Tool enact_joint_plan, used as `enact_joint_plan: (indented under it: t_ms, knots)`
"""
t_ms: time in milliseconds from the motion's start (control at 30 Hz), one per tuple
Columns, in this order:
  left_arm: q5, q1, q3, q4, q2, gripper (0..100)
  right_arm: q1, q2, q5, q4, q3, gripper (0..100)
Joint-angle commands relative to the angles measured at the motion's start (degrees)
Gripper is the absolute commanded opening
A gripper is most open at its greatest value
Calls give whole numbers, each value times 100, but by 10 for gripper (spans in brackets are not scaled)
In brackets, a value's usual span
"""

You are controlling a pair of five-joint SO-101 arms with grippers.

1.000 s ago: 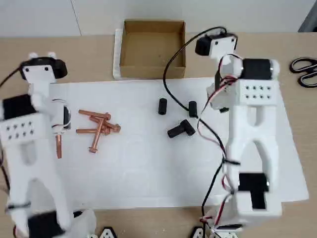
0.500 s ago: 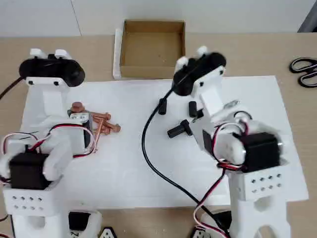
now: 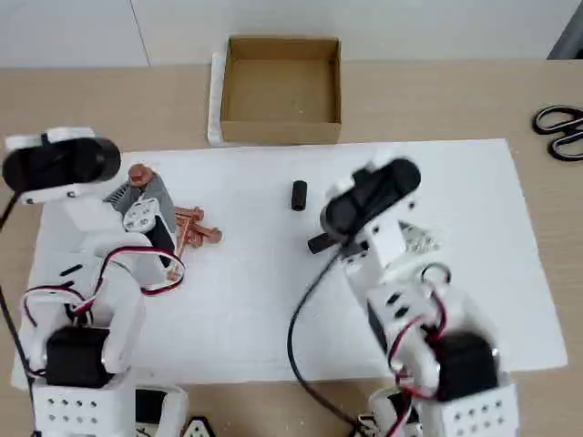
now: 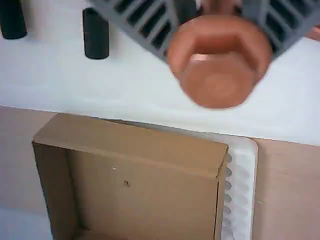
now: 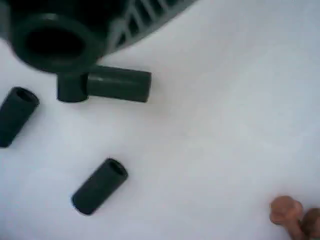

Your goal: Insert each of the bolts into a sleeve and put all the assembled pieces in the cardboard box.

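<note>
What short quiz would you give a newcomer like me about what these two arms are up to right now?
1. True or false: the cardboard box already holds assembled pieces.
2. What is the left gripper holding? A) a copper bolt B) scissors C) nothing
3. Fill in the blank: the right gripper is shut on a black ____.

Key
1. False: the box is empty.
2. A: the bolt's head shows between the jaws.
3. sleeve
</note>
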State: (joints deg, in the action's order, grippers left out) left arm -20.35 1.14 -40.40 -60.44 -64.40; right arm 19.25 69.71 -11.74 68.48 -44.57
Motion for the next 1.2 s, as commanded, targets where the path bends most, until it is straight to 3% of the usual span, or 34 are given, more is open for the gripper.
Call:
enact_joint_plan:
  t_ms: [0,167,300,433,867,1167]
  knots:
    - [-211,-44,-101,413,-158,6,251,1077,686,-541,-1099,4]
    - [-387,-721,-268,721,-149,6,303,2527,1442,-1411,-2752,4]
    - [-378,-1486,-769,1354,-149,6,330,3116,1512,-1991,-3640,3]
    - [-378,-1785,-910,1714,-141,6,558,3187,1512,-2457,-4211,3]
    - [-378,-2611,-910,1002,-132,6,1657,3240,1538,-3266,-4967,3]
    - [-378,-2822,-980,870,-132,6,1763,3240,1538,-3327,-4958,3]
